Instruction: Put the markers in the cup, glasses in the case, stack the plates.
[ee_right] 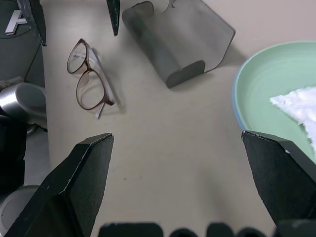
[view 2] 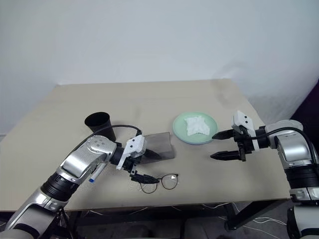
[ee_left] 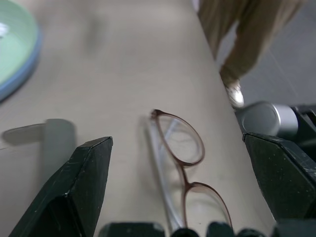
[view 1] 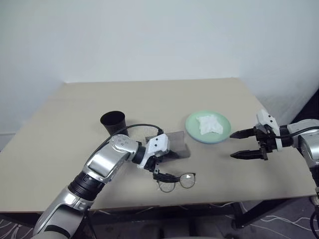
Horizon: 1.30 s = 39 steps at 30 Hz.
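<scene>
Evidently we are at the glasses step: the glasses (view 1: 177, 181) lie folded on the table (view 1: 75, 114) near its front edge, just ahead of and below our left gripper (ee_left: 177, 190), whose jaws stand released and wide with nothing between them. From the left wrist the frame lies lengthways between the two fingers (ee_left: 81, 182), untouched.

To do this well, we judge that we should come down so the fingers straddle the bridge or one lens rim, close gently, and lift only once the frame is pinched squarely; thin rims can twist out of a skewed grip. The frame sits close to the table edge, so any sideways nudge toward that edge is to be avoided.

The case (view 1: 175, 145) stands just behind the left jaws, partly covered by that wrist; in the right wrist view it looks open and empty, its hollow turned toward the glasses. We would carry the glasses the short way back and lay them inside.

Our right gripper (view 1: 246, 144) hovers with jaws released, empty, well apart from the glasses and just beside the plates (view 1: 194, 132). Those are stacked, mint green on light blue, with a white cloth (view 1: 209, 123) lying in the upper one.

The cup (view 1: 113, 122) stands behind the left arm; we cannot see its contents. One marker (view 2: 94, 174) with a blue cap peeks out beside the left forearm.
</scene>
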Available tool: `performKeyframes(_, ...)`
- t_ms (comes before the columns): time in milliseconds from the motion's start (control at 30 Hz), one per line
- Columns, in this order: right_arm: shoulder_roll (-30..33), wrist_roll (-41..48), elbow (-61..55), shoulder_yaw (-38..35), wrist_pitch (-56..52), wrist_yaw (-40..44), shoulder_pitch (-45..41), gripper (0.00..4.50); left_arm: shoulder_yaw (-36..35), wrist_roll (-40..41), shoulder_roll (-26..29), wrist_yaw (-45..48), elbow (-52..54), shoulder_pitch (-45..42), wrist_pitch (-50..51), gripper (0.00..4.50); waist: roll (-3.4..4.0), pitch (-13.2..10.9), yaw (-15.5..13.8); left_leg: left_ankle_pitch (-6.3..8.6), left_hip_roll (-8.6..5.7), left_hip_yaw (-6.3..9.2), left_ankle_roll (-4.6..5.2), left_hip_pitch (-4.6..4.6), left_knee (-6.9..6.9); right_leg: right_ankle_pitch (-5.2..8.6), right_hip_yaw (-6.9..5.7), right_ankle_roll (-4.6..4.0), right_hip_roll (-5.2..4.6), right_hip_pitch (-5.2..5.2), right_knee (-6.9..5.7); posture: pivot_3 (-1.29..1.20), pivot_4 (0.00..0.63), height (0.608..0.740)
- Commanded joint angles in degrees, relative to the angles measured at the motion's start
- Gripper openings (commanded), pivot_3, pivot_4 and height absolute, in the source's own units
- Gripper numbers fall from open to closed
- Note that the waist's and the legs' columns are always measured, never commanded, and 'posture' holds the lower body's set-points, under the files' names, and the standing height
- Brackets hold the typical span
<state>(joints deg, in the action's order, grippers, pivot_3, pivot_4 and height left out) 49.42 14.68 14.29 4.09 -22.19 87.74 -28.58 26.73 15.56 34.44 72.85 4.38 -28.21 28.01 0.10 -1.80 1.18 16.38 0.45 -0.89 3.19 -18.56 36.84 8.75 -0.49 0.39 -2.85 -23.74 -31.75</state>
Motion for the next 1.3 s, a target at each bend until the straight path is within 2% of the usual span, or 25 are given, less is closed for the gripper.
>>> performKeyframes(33, 1.08, 1.27, -1.87, -1.04, 0.03, -0.06, -0.64, 4.5, 0.75, -1.49, -0.42, 1.77, -0.82, -2.08, -2.11, 4.48, 0.0, 0.0, -0.01, 0.0, 0.0, 0.0, 0.0, 0.0, 0.0, 0.0, 0.0, 0.0, 0.0, 0.0, 0.0, 0.0, 0.0, 0.735)
performKeyframes(433, 1.2, 1.6, -3.65, -1.58, -0.69, -1.05, 1.4, 4.5, 3.22, -5.61, -1.89, 3.56, -5.88, -2.9, -4.18, 4.48, 0.01, 0.0, -0.02, -0.01, 0.01, 0.0, 0.01, -0.02, 0.05, 0.0, 0.0, 0.0, 0.01, 0.01, -0.01, 0.0, 0.0, 0.735)
performKeyframes(533, 1.18, 1.63, -3.74, -1.66, -0.71, -1.29, 1.63, 4.5, 3.42, -6.33, -2.51, 3.49, -6.6, -2.84, -4.49, 3.9, 0.0, 0.01, -0.03, -0.02, 0.01, 0.01, 0.03, -0.03, 0.06, 0.0, 0.0, 0.0, 0.01, 0.02, -0.01, 0.0, 0.0, 0.735)
performKeyframes(1300, 1.3, 1.47, -4.12, -1.6, -0.76, -3.1, 2.67, 4.5, 3.08, -7.79, -4.78, 1.82, -7.31, -1.63, -3.29, 3.9, 0.01, 0.01, -0.04, -0.02, 0.01, 0.04, 0.03, 0.0, 0.07, 0.0, 0.0, 0.0, 0.01, 0.1, -0.02, 0.0, 0.0, 0.735)
